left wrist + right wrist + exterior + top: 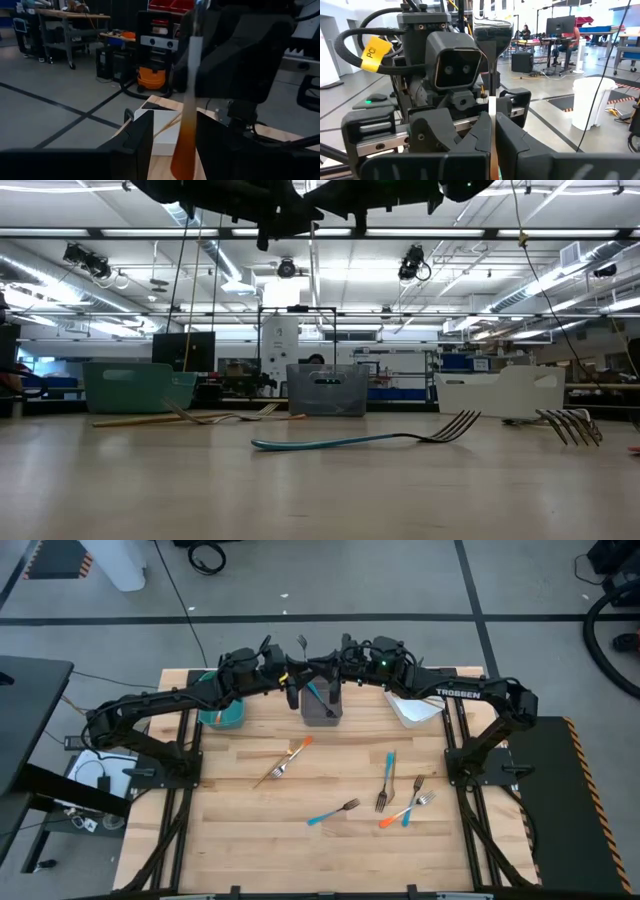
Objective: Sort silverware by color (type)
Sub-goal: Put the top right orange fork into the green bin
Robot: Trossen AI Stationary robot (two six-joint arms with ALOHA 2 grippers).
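Pale wooden planks make up the table (pixel 330 860), and three bins stand along its far edge at the upper part of the high view: a teal bin (pixel 222 715) left of centre and half under the left arm, a grey bin (pixel 322 708) in the middle with a blue-handled fork (pixel 316 695) leaning inside it, and a white bin (pixel 415 708) to the right.

Both arms meet at upper centre, just above the grey bin. The right gripper (pixel 491 125) has its fingers pressed together on an orange-handled fork (pixel 185 145) and holds it upright, tines up. The left gripper (pixel 172 127) faces it with its fingers spread on either side of the orange handle, and a gap shows between the handle and each finger.

The other forks lie loose on the table:
- Left of centre, an orange fork (pixel 299 746) and a tan fork (pixel 268 776) lie almost in one line, their tines touching.
- Lower centre holds a blue fork (pixel 333 813).
- Right of centre, a second blue fork (pixel 387 780) lies beside a tan fork (pixel 416 788).
- Just below those two, an orange fork (pixel 390 821) crosses another blue fork (pixel 410 812).
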